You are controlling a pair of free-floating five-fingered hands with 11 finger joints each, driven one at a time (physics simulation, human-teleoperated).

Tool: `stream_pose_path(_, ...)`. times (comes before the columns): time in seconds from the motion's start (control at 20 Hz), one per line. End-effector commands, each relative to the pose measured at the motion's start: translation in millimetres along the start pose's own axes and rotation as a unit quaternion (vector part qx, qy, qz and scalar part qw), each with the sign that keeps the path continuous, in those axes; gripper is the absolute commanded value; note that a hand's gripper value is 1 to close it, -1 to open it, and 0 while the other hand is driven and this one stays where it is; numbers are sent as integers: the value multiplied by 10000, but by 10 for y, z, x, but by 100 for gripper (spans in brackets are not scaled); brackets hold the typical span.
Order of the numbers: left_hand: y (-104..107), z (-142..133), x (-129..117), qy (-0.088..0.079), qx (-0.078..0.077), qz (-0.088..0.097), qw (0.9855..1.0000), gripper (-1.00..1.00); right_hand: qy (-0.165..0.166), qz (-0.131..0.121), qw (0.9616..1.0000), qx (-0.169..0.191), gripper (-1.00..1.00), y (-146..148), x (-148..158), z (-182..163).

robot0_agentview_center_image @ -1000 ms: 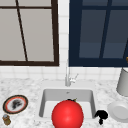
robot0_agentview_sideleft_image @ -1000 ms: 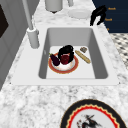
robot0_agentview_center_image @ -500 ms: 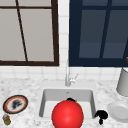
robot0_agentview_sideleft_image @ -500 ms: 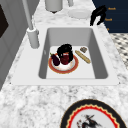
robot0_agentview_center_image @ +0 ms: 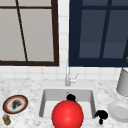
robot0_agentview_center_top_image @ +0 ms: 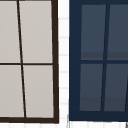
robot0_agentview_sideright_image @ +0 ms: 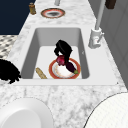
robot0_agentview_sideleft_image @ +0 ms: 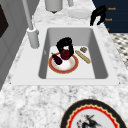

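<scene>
Even, flat, bright light; faint soft shadows in sink basin (robot0_agentview_sideleft_image: 100,60); no glare.

No legible text, label, brand, number or sign found on any surface. The patterned plate (robot0_agentview_center_image: 15,104) on the counter carries a dark central motif, not lettering.

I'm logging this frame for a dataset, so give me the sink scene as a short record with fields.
Left hand: in the sink, fingers curled round the dark red round thing
Right hand: in the air over the counter right of the sink, fingers curled, holding nothing
Red-rimmed plate: on the sink floor, eggplant lying on it
Baguette: on the sink floor beside the plate
Counter: patterned plate, white plate
</scene>
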Motion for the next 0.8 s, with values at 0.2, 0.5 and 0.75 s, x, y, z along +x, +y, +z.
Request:
stream_pose_path(0.2, 361, 272, 248, -84, 162, 9, 9998, 100, 0, 0, 10000, 0, 0, 0, 0, 0)
stream_pose_path(0.5, 503, 640, 622, -46, 221, 240, 9995, 100, 0, 0, 10000, 0, 0, 0, 0, 0)
stream_pose_path(0.75, 676, 957, 872, -14, 242, 275, 9993, 100, 0, 0, 10000, 0, 0, 0, 0, 0)
